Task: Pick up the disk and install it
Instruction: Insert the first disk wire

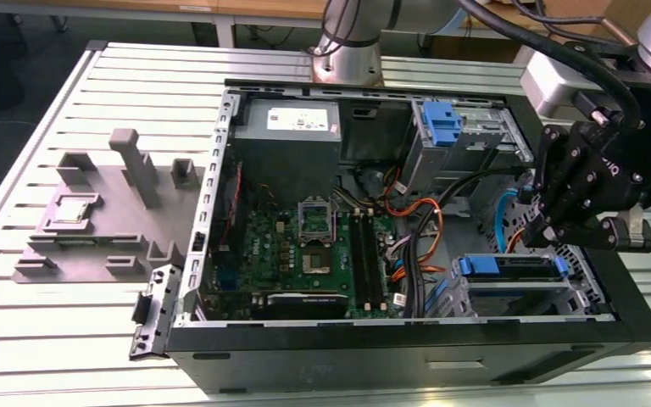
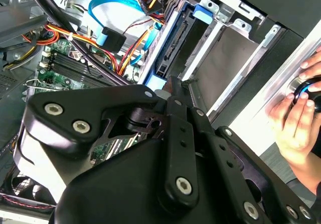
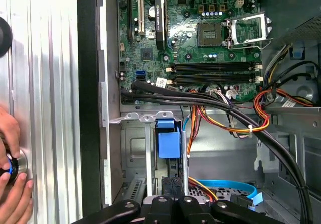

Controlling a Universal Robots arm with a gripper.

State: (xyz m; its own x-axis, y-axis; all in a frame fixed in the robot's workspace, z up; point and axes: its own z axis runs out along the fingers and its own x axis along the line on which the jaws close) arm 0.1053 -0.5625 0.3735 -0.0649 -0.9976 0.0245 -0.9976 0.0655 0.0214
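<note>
Hanging low inside the open black computer case [image 1: 416, 360], the black hand [image 3: 174, 185] is drawn narrow, tips at the silver-grey, blue-railed disk [image 3: 168, 144], which stands in the metal drive bay [image 3: 131, 148]; beyond lies the green motherboard [image 3: 200, 48].

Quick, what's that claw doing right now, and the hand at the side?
Gripper: jaws shut, nothing seen between them, tips close to the disk.
Person's hand: resting on a round button.
</note>
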